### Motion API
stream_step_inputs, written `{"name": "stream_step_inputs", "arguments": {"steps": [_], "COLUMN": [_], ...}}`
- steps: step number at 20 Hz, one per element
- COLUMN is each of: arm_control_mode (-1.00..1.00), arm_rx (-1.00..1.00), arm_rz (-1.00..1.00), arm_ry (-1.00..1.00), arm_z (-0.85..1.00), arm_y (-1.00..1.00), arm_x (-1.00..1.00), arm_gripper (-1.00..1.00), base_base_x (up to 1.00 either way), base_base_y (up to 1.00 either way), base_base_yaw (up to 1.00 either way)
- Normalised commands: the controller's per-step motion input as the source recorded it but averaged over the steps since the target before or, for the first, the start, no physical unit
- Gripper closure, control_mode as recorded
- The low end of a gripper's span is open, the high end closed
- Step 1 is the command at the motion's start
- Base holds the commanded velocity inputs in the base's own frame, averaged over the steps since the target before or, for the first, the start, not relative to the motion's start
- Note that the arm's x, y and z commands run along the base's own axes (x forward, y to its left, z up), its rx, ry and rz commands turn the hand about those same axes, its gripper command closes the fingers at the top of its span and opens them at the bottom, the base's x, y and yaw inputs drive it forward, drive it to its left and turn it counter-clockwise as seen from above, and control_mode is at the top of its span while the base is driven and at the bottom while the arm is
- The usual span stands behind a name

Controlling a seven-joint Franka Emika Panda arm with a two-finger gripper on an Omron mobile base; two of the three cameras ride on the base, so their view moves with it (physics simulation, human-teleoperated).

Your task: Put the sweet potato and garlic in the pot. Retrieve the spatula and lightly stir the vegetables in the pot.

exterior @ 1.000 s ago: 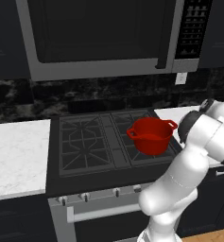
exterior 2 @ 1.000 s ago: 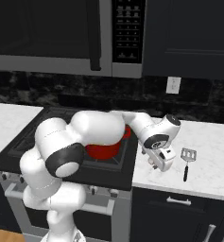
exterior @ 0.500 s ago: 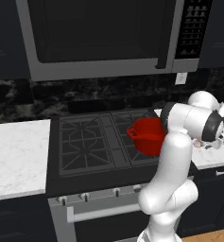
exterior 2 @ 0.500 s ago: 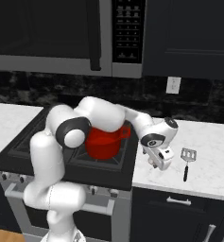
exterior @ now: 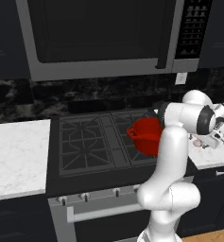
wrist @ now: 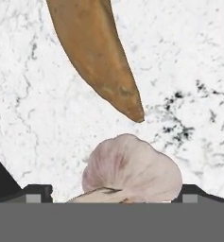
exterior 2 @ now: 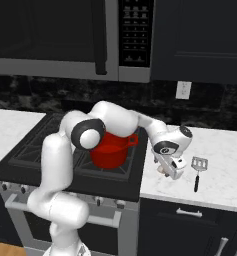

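Note:
The pale garlic bulb (wrist: pixel 132 172) lies on the white marble counter, between the two dark fingertips of my gripper (wrist: pixel 114 193). The gripper is open and straddles the bulb, with a gap on the left side. Just beyond the garlic lies the tapering orange-brown sweet potato (wrist: pixel 97 52). From the base, my gripper (exterior 2: pixel 170 170) points down at the counter right of the stove, and the garlic (exterior: pixel 197 141) shows under the hand. The red pot (exterior 2: pixel 110 150) stands on the stove's right front burner (exterior: pixel 148 134). The grey slotted spatula (exterior 2: pixel 198 164) with a dark handle lies right of the hand.
The black gas stove (exterior: pixel 94 142) sits between two white marble counters (exterior: pixel 16 151). A microwave (exterior: pixel 99 33) hangs above the stove. A wall outlet (exterior 2: pixel 183 90) is on the dark backsplash. My arm's elbow arches over the pot.
The arm's elbow has swung across above the pot. The hand has stayed low over the counter right of the stove, shifting only slightly downward.

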Motion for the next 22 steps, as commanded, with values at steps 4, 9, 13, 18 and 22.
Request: {"name": "stream_step_inputs", "arguments": {"steps": [4,9,13,18,22], "arm_control_mode": [-1.00,-1.00,-1.00,-1.00,-1.00], "arm_rx": [-0.01,-0.03,-0.02,-0.11,-0.14], "arm_rz": [0.00,0.00,0.04,0.06,0.06], "arm_ry": [0.00,-0.05,-0.13,-0.15,-0.05], "arm_z": [-0.31,-0.10,0.64,1.00,0.99], "arm_y": [0.00,0.02,0.10,0.52,0.92], "arm_x": [0.14,-0.17,-0.61,-0.68,-0.16], "arm_gripper": [-1.00,1.00,1.00,1.00,1.00], "base_base_x": [0.00,0.00,0.00,0.00,0.00], "base_base_y": [0.00,0.00,0.00,0.00,0.00], "base_base_yaw": [0.00,0.00,0.00,0.00,0.00]}}
